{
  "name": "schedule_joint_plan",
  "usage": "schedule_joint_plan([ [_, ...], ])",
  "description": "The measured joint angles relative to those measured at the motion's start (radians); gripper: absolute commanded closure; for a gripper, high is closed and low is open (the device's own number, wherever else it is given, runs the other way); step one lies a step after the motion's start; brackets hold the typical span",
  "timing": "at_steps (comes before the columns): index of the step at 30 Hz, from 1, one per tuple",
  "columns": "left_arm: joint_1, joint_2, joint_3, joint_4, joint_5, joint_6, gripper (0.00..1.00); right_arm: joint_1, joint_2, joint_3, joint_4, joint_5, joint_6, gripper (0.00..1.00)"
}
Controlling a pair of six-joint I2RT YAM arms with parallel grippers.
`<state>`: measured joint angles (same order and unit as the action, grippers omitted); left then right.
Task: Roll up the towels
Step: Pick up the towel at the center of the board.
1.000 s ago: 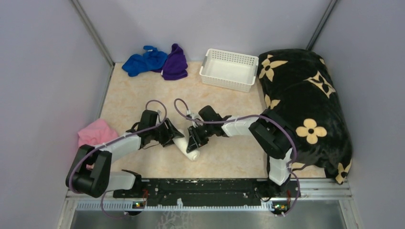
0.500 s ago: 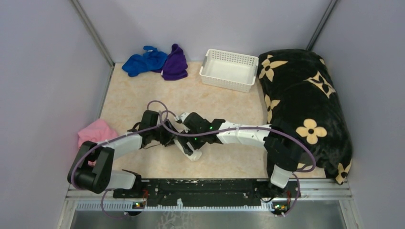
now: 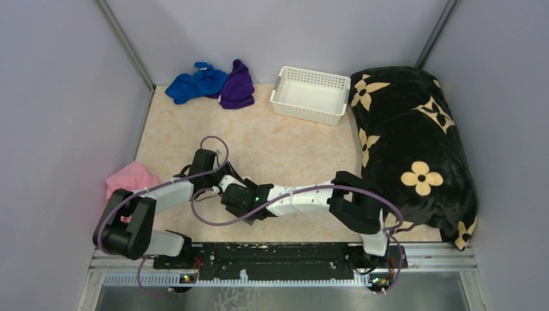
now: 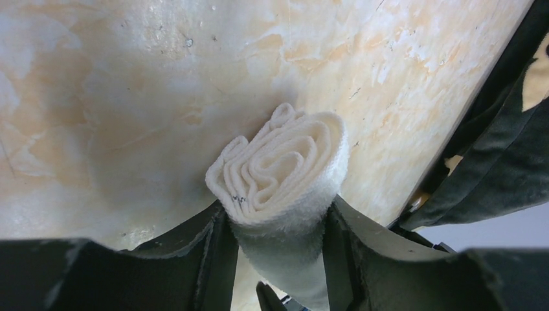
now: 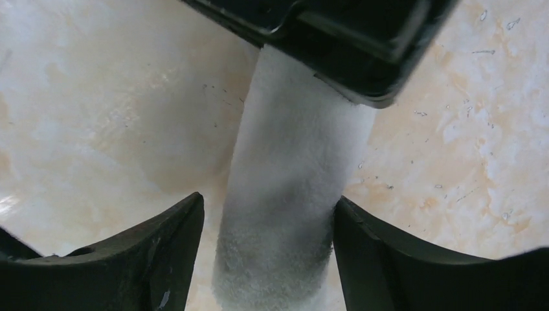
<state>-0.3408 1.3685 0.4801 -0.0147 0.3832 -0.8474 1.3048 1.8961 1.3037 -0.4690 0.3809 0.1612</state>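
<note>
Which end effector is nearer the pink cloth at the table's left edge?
Left. The left end effector sits just right of the pink cloth; the right end effector reaches in from farther right.

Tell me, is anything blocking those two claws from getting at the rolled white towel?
Nothing visible does. The white towel roll already sits between the left tool's fingers, pressed on both sides. The right tool straddles the same roll from the other end, a slim gap showing beside one finger. Only bare table surrounds it.

Item counts across the views
Showing three towels: one cream-white towel [image 4: 285, 175], one purple towel [image 3: 237, 85], one blue towel [image 3: 194, 83]; one pink cloth [image 3: 131, 179], one basket [image 3: 311, 94], one blanket [image 3: 414, 142].
</note>
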Motion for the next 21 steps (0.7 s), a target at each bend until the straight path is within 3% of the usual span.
schedule_joint_plan([
  [8,0.0,0.006,0.005,-0.003,0.004,0.004,0.45,0.027,0.065,0.019,-0.027,0.098,-0.013,0.53],
  [16,-0.003,0.033,0.034,-0.009,0.018,0.013,0.36,0.007,0.051,-0.024,0.026,0.095,-0.011,0.81],
  [21,0.0,0.056,0.113,-0.074,-0.016,0.046,0.29,-0.043,-0.007,-0.075,0.037,0.053,-0.012,0.87],
])
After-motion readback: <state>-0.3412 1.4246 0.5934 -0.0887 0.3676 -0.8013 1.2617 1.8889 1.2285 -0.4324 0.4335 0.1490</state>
